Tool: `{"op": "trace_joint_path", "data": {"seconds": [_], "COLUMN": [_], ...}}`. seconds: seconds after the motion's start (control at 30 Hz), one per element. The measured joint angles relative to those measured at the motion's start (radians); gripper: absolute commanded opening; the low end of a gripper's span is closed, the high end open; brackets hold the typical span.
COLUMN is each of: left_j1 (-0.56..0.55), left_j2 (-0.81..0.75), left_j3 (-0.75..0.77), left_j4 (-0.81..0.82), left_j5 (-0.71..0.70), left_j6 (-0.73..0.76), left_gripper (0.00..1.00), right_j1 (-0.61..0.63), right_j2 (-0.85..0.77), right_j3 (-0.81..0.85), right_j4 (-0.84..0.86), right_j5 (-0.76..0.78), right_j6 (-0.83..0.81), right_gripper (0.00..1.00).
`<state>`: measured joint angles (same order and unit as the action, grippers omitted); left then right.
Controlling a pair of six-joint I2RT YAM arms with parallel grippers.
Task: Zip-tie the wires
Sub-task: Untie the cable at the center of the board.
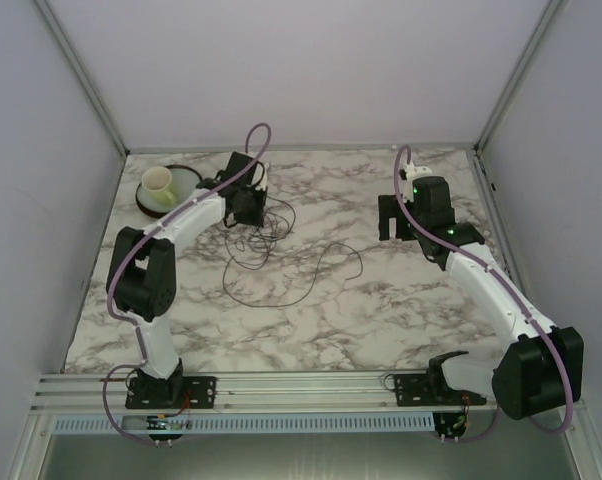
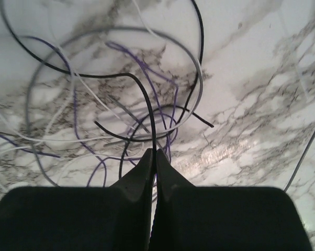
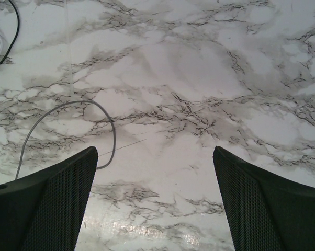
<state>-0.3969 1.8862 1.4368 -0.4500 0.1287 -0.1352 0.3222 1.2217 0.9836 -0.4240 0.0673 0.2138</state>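
No legible text, label, brand, number or sign appears in any of the three views.

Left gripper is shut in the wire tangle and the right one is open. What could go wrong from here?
1. The left gripper seems to pinch only one black strand at its very tips. Lifting may let it slip or drag the other wires tighter.
2. The right gripper hangs open over the marble table, with only a grey loop beside its left finger. It may close on nothing.
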Motion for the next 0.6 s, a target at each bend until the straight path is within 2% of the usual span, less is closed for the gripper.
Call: {"op": "trace_joint_path", "data": {"seconds": [0.17,0.33,0.6], "left_j1": [0.002,0.013,0.021], "left_j2": [-0.027,-0.148,-0.321], "left_j3": [0.115,0.232,0.336], "left_j4": [-0.039,-0.029,0.103], "left_j5": [-0.085,-0.127,-0.121], "left_j6": [-0.027,-0.091,-0.242], "left_gripper": [0.00,0.00,0.00], "right_j1": [0.000,0.003,0.076], "right_j2": [-0.005,-0.017,0.008], "right_j3": [0.000,-0.003,-0.009], "right_j4": [0.013,0.076,0.372], "right_j5": [-0.024,-0.089,-0.327], "right_j6": [0.007,0.031,0.105], "right_gripper": [0.91,0.91,0.91]}}
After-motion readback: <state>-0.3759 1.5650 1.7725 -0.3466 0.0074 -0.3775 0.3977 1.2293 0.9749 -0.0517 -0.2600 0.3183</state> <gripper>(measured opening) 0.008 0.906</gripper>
